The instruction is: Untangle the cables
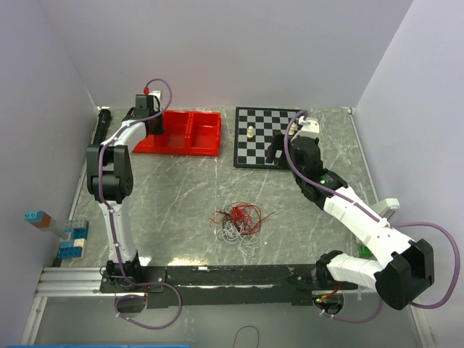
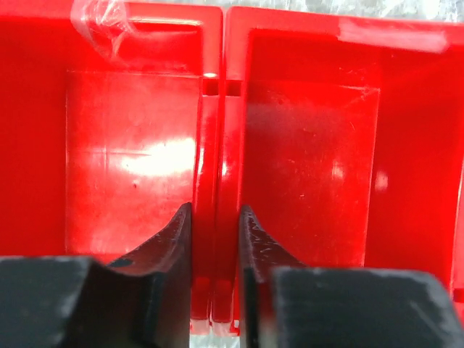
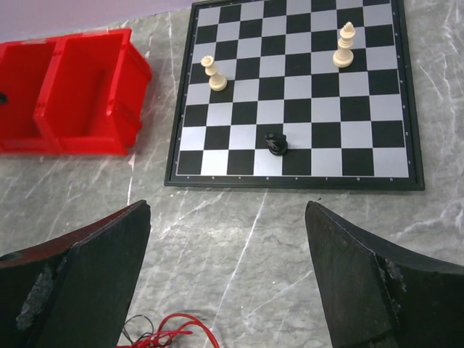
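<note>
The cables lie as one tangled bunch of red, white and black wires on the marble table, in the middle. Their red and black ends show at the bottom of the right wrist view. My right gripper is wide open and empty. It hovers over bare table between the bunch and the chessboard. My left gripper is far from the cables at the red bins. Its fingers straddle the adjoining walls of two of the bins, closed on them.
Three joined red bins stand at the back left and partly show in the right wrist view. A chessboard with a few pieces lies back centre. Blue blocks sit at the left edge.
</note>
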